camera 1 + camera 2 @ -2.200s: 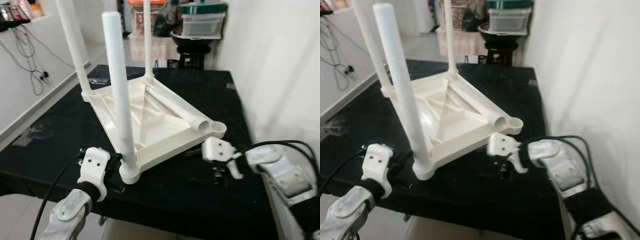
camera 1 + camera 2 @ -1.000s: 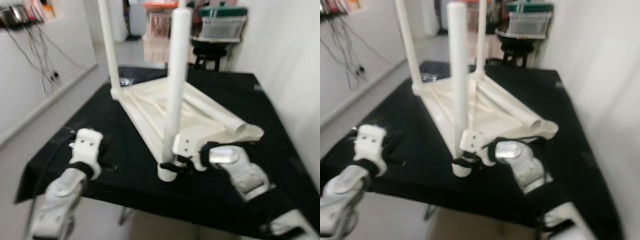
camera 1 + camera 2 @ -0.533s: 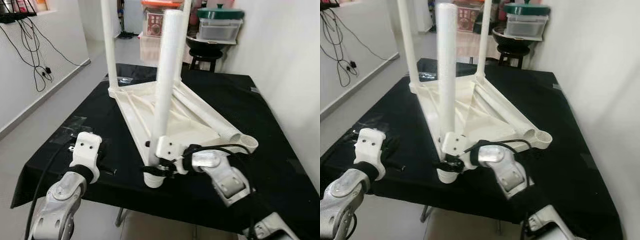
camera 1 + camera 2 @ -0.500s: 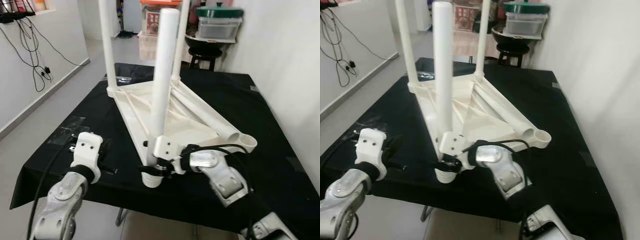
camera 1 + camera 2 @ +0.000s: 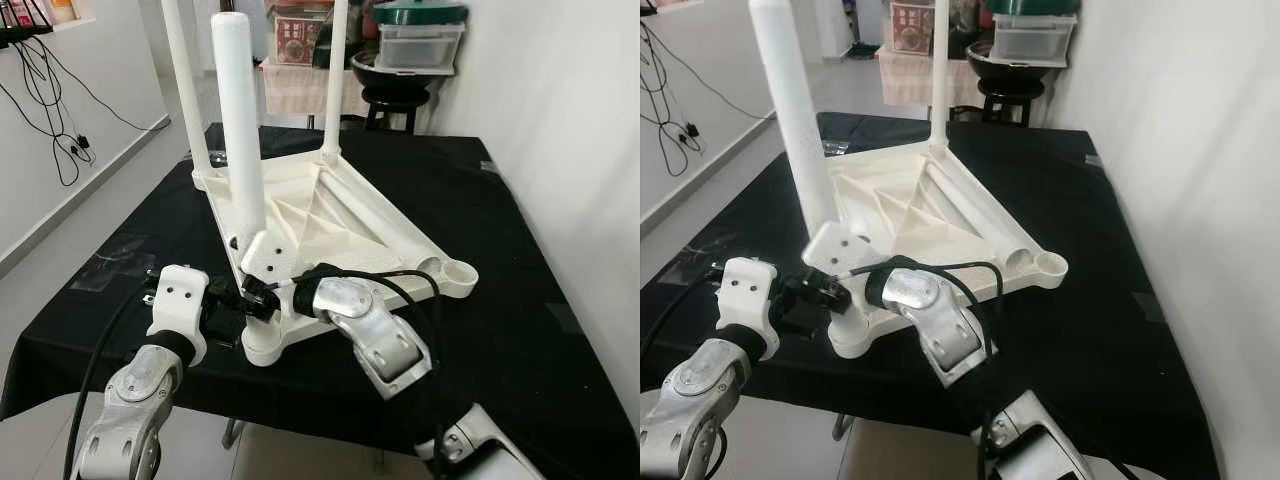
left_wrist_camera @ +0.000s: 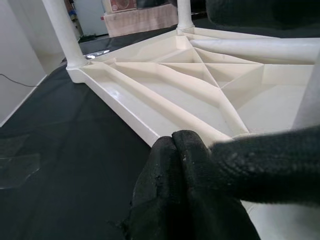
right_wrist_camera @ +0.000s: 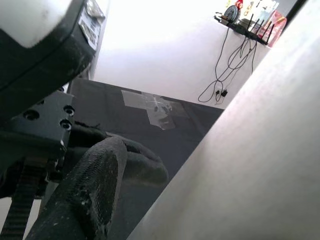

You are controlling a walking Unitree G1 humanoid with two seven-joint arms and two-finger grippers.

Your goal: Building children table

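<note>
- Leg-fitting step, by the look: upturned white plastic tabletop on black-draped table, three white tubular legs standing in corner sockets, fourth white tube lying loose across the ribs beside the empty socket.
- Right gripper clamped round the base of the near white leg, just above its socket.
- Left gripper close against that same corner; fingers pressed together, apparently holding nothing.
- Next, probably: seat this leg firmly, release, reach for the loose tube.
</note>
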